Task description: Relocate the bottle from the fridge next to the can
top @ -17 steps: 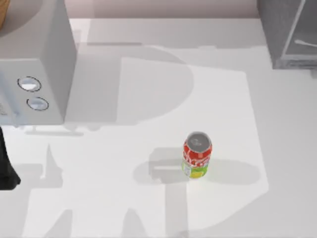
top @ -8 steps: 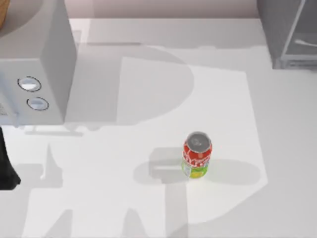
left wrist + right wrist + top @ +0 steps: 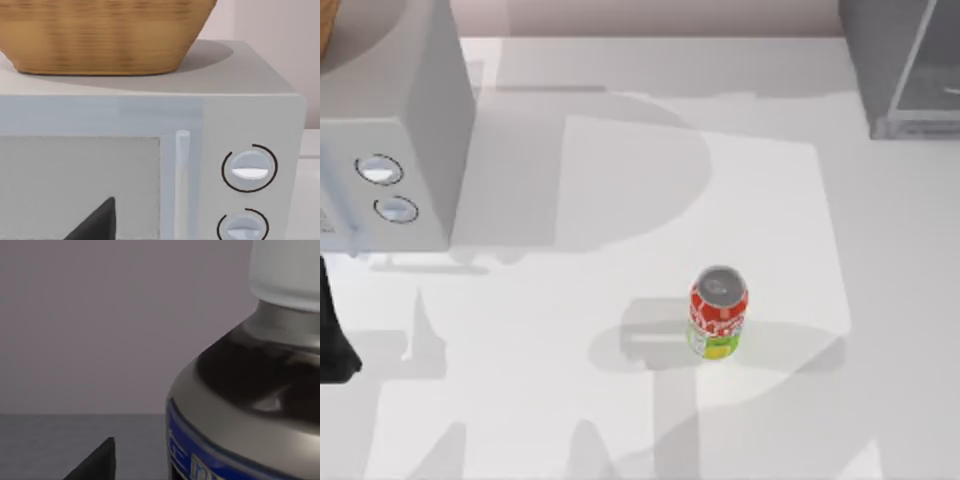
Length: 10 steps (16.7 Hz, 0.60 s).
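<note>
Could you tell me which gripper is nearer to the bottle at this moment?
The right. Its wrist view has the bottle looming right before a dark fingertip. The left arm sits at the table's left edge, facing the knobbed box.

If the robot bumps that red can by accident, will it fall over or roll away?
The can stands upright on the table, taller than it is wide, so a bump near its silver top might tip it. Once on its side, its round body would probably roll. It looks stiff rather than floppy, and its smooth wall may be a little slippery.
</note>
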Motion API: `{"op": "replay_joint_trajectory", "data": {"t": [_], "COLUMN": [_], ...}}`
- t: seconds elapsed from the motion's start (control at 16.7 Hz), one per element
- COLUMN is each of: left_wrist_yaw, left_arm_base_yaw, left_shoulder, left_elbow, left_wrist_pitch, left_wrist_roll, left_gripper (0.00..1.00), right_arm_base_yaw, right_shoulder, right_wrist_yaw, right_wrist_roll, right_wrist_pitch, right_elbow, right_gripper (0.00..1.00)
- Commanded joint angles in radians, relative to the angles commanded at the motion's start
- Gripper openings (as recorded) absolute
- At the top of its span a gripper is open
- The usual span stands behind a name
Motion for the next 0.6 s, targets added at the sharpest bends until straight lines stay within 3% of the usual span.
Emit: {"op": "replay_joint_trajectory", "data": {"t": [0.18,0.6], "left_wrist_yaw": [0.000,0.000], "left_arm_base_yaw": [0.000,0.000], "left_shoulder": [0.000,0.000], "left_elbow": [0.000,0.000], "left_wrist_pitch": [0.000,0.000], "left_wrist_roll": [0.000,0.000], "left_gripper": [1.00,1.00], "right_arm_base_yaw": [0.000,0.000], "right_shoulder": [0.000,0.000], "right_wrist_yaw": [0.000,0.000], "right_wrist_roll": [0.000,0.000], "right_wrist_pitch": [0.000,0.000], "right_elbow": [0.000,0.000], "right_gripper": [1.00,0.47]}}
